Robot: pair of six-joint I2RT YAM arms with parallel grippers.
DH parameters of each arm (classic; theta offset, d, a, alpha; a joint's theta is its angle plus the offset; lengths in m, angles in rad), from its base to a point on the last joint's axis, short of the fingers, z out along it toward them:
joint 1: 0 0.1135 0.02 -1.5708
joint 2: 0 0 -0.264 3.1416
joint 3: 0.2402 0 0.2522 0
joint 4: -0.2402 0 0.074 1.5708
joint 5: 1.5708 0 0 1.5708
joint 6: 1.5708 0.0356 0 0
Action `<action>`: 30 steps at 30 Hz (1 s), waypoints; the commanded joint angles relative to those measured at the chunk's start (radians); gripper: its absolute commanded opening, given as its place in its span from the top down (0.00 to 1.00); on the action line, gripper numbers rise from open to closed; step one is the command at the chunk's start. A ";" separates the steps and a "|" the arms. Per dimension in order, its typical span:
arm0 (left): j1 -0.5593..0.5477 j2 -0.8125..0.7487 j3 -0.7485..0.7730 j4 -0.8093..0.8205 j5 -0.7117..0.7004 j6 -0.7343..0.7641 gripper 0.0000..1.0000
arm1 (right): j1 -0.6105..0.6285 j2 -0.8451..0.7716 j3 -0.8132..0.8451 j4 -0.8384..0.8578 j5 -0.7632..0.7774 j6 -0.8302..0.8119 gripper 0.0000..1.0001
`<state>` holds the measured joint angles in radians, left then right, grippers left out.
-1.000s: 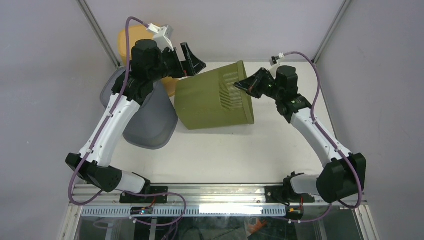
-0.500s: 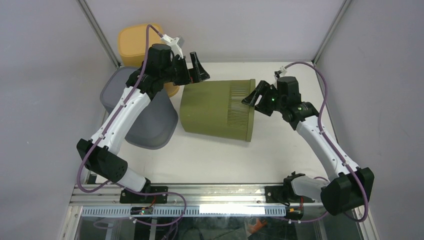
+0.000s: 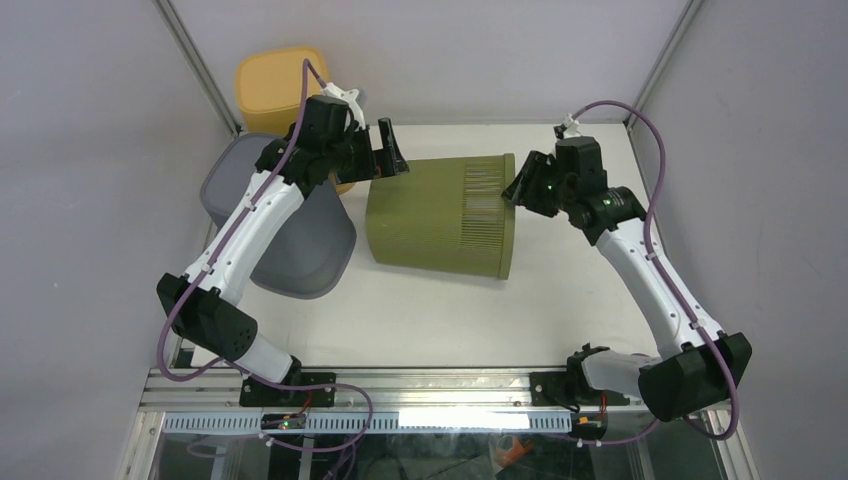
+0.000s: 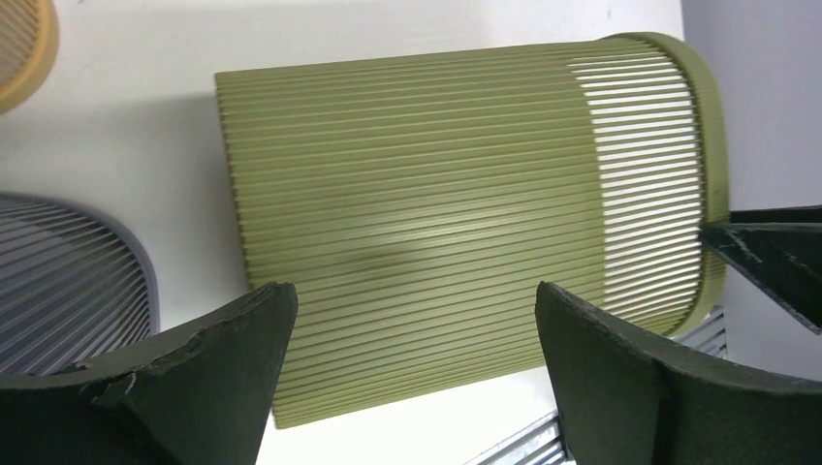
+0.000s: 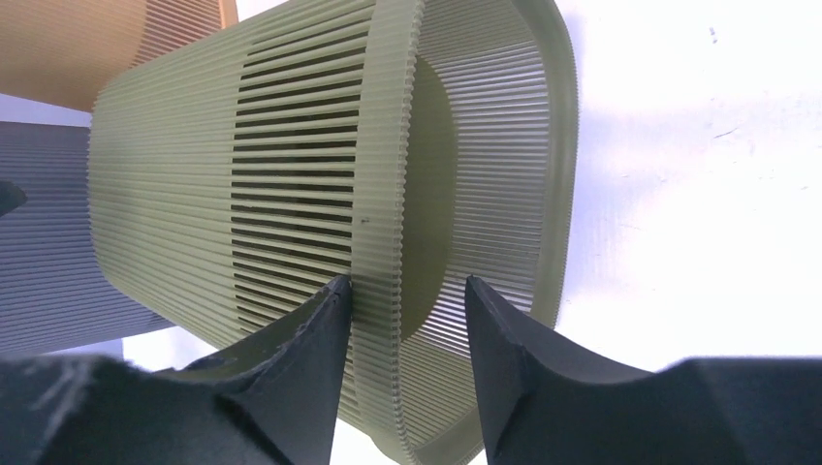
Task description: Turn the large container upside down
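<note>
Large container lies on its side mid-table, open rim facing right. Your right gripper straddles that rim — fingers apart, one outside, one inside, not clamped. Left gripper hovers over the closed far-left end, fingers spread wide. Risk: lift before the pinch closes and the ribbed wall likely slips out — swing left and it may knock the grey bin.

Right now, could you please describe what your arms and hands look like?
Both the left arm and right arm have white shells with black joints and bases; a purple cable loops loosely along each. The left hand and right hand have matte black, wedge-shaped fingers with scuffed edges.
</note>
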<state>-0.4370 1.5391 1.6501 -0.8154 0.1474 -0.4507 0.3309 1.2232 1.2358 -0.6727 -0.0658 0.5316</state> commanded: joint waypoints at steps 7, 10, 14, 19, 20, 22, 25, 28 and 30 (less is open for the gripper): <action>0.004 0.002 -0.051 -0.011 -0.017 0.013 0.01 | 0.001 0.028 0.102 -0.078 0.099 -0.100 0.55; 0.004 0.022 -0.062 -0.003 0.021 -0.006 0.01 | 0.018 0.036 0.147 -0.111 0.145 -0.124 0.52; 0.004 0.024 -0.087 0.034 0.071 -0.023 0.01 | 0.067 0.059 0.213 -0.160 0.233 -0.162 0.50; 0.004 0.017 -0.115 0.080 0.122 -0.039 0.01 | 0.105 0.113 0.274 -0.197 0.271 -0.201 0.55; 0.004 0.014 -0.118 0.085 0.127 -0.043 0.01 | 0.112 0.121 0.284 -0.200 0.277 -0.206 0.56; 0.004 0.012 -0.126 0.098 0.141 -0.050 0.01 | 0.124 0.136 0.298 -0.202 0.281 -0.213 0.57; 0.004 0.015 -0.130 0.106 0.163 -0.053 0.01 | 0.125 0.147 0.302 -0.200 0.283 -0.216 0.59; 0.004 0.017 -0.129 0.106 0.165 -0.054 0.01 | 0.125 0.152 0.303 -0.208 0.304 -0.219 0.61; 0.004 0.017 -0.129 0.108 0.164 -0.052 0.01 | 0.125 0.152 0.301 -0.214 0.327 -0.223 0.61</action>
<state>-0.4301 1.5707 1.5269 -0.7494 0.2459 -0.4793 0.4454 1.3762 1.4952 -0.8932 0.2192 0.3290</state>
